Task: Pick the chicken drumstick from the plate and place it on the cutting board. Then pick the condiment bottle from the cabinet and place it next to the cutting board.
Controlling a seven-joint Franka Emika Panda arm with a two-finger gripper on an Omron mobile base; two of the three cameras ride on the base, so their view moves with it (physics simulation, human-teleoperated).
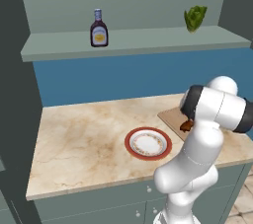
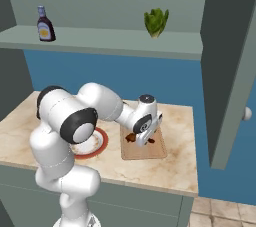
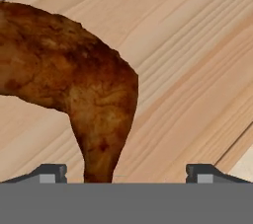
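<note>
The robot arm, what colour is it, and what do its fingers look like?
The arm is glossy white, built of fat rounded tubes, with dark grey-black bands at its joints. The hand has a round dark disc on its side. Its gripper has two small dark fingers with lighter grey faces. No cables show.

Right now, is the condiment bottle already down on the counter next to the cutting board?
No. The condiment bottle stands upright on the cabinet shelf, well above the cutting board on the counter.
</note>
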